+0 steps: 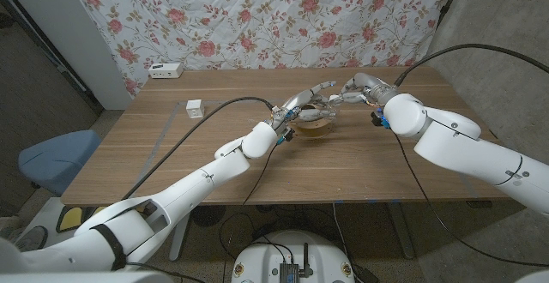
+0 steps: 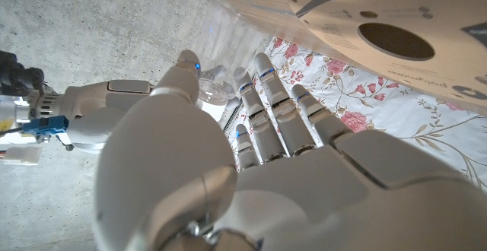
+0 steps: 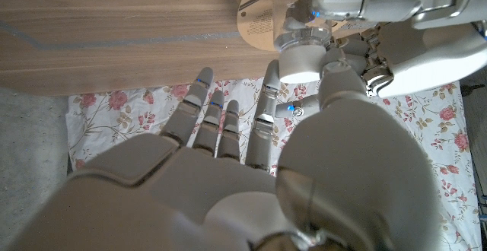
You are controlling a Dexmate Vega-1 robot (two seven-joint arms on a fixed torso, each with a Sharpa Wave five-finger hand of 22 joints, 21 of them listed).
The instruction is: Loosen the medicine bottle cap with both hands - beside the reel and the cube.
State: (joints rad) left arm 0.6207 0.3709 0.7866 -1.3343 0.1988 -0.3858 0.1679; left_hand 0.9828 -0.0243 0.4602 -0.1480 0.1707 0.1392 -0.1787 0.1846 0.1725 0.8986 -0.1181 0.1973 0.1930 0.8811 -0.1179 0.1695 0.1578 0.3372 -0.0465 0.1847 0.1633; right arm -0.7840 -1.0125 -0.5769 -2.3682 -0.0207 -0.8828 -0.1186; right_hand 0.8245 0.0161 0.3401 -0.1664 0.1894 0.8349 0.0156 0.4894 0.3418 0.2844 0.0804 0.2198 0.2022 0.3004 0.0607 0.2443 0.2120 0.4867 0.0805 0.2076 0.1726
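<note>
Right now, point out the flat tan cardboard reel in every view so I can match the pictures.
Head view: the flat tan cardboard reel lies mid-table, where the left hand and right hand meet.
Left wrist view: the reel looms large beyond the left hand's fingertips, its dark centre hole showing.
Right wrist view: the reel lies on the wooden table, beyond the right hand's fingertips.
Shared landmark: the rose-patterned cloth.

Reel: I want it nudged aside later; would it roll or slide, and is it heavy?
The reel lies flat on the table, so it would probably slide, not roll. Its flange looks like cardboard, so likely light and bendable.
</note>
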